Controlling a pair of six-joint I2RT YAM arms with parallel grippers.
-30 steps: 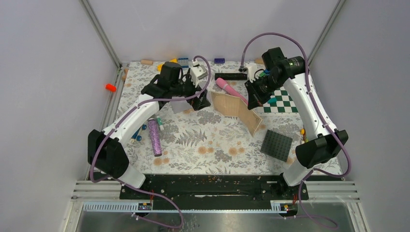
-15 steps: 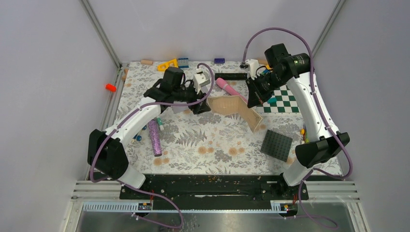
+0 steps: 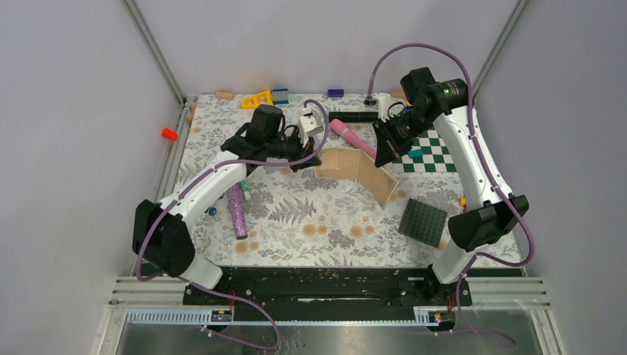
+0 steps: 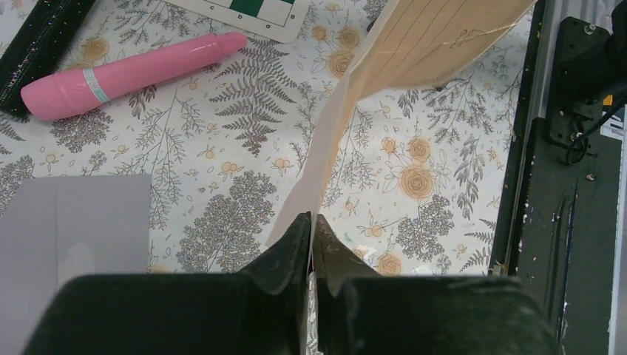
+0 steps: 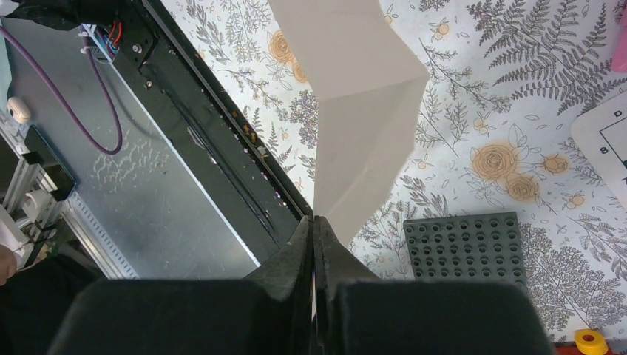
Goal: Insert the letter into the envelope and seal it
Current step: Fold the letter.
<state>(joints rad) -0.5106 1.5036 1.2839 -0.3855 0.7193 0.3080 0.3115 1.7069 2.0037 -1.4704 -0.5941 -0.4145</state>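
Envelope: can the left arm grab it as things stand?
Probably not yet. The left gripper is shut on the letter, whose other end the right gripper pinches. The envelope lies flat close by, nothing on its visible part, so the way looks free once the left lets go.

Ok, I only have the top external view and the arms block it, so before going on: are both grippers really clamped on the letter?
Observer: The left wrist view shows the left gripper shut on the letter, at its edge.
Operator: And the right?
Observer: The right wrist view shows the right gripper shut on another edge of it.
Operator: Where's the envelope?
Observer: In the left wrist view the envelope lies flat beside the left gripper, apart from the letter.
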